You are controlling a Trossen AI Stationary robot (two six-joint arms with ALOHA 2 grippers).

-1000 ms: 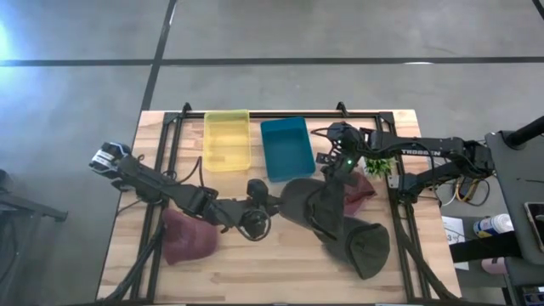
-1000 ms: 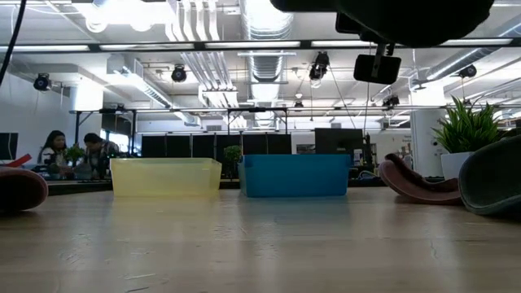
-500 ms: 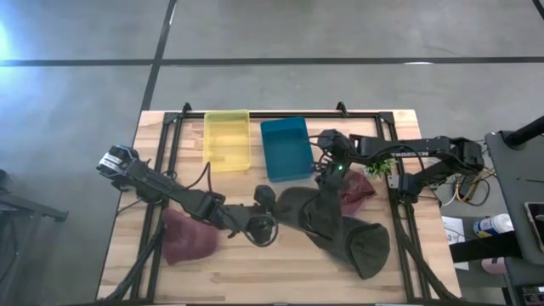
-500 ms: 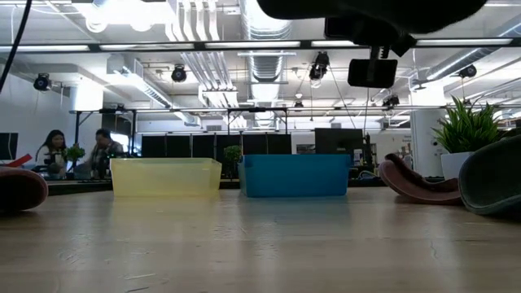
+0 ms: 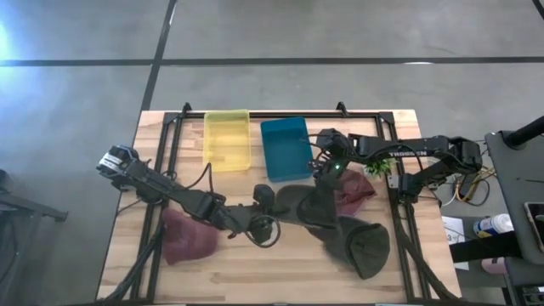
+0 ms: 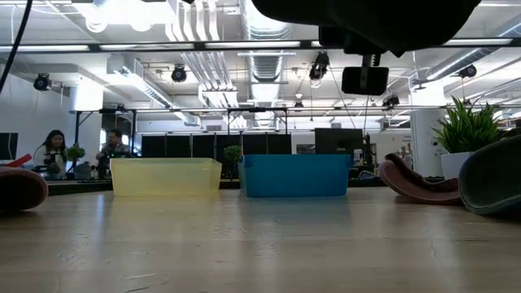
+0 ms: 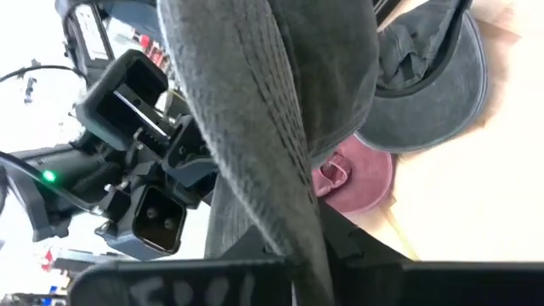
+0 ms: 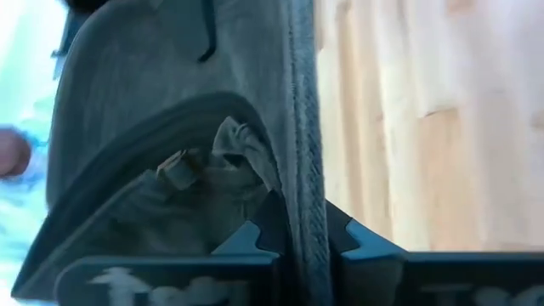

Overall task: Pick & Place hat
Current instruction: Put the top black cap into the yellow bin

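A dark grey hat (image 5: pixel 299 206) hangs over the middle of the table between my two grippers. My left gripper (image 5: pixel 274 207) is shut on its left side and my right gripper (image 5: pixel 324 187) is shut on its right side. A second dark grey hat (image 5: pixel 365 244) lies on the table at the near right, partly under the held one. One maroon hat (image 5: pixel 187 237) lies at the near left, another (image 5: pixel 358 188) at the right. A yellow bin (image 5: pixel 228 140) and a blue bin (image 5: pixel 286 149) stand at the far edge. My left gripper pinches the hat's stitched edge (image 7: pixel 299 223) between its two fingers, coming level from the table's left. The cloth runs up and away from the fingers. The hat is clear of the table. My right gripper pinches a thin stitched edge of the hat (image 8: pixel 303 223) between its two fingers, coming from the right and slanting down. The hat's crown (image 8: pixel 161 119) spreads out beyond the fingers, clear of the table.
A small green plant (image 5: pixel 379 167) stands at the right beside the maroon hat. A black frame (image 5: pixel 280 114) runs around the table's far and side edges. Bare wood lies along the near edge (image 6: pixel 244 244). People sit far behind the table (image 6: pixel 53 150).
My left gripper has gone toward the table's right edge, up to the hat, and taken hold of its edge. My right gripper has gone a little to the left with the hat, which still hangs partly over the second grey hat lying on the table.
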